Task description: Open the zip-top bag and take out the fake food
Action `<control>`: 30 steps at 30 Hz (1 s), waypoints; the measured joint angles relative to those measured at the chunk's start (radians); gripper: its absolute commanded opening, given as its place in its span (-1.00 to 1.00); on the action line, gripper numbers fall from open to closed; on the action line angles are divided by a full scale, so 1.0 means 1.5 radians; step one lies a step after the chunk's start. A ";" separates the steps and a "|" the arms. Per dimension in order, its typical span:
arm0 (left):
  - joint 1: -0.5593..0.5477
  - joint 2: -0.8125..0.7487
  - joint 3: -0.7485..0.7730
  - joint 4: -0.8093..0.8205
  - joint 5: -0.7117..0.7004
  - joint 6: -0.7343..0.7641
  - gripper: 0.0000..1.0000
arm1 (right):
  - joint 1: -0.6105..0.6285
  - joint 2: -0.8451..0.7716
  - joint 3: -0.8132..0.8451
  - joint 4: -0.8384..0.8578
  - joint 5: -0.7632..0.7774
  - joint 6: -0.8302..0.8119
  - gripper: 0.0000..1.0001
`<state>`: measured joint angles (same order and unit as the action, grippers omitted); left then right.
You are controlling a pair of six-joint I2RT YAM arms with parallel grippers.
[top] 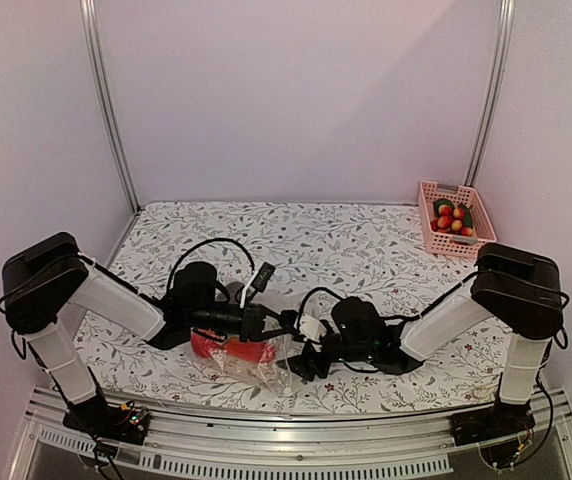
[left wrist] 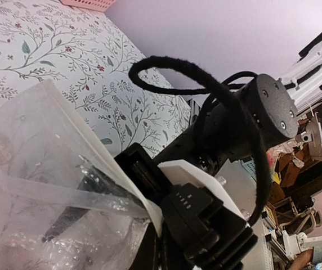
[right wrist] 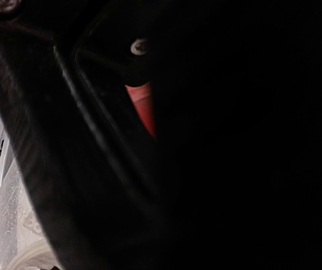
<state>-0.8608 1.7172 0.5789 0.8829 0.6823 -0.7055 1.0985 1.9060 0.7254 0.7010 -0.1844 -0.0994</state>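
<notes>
Crinkled bag [left wrist: 31, 169] film fills the lower left of the left wrist view, lifted close to the lens. Top view: left claw [top: 274, 322] closed, looks pinched on the bag's upper edge, near the front of the table [top: 346, 240]; right claw [top: 304, 358] sits at the bag's right edge, touching it, open or closed cannot be told. Progress: early. Red food [top: 228, 347] lies inside the bag, nothing visibly out of it; mouth zipped or parted, can't tell. Pink basket [top: 426, 195] at far right holds fruit [top: 453, 218], origin unknown. Left to do, likely: part the mouth, pull pieces out. Hidden: right wrist view almost all black housing, only a red sliver and a strip of bag film and metal rail; left fingertips blurred behind film
</notes>
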 measured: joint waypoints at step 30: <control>-0.003 -0.189 -0.034 -0.182 -0.125 0.074 0.71 | 0.044 0.030 -0.022 0.197 0.087 -0.032 0.50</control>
<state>-0.8650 1.4342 0.5285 0.6098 0.4950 -0.5941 1.1641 1.9507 0.6930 0.9970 -0.0532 -0.1471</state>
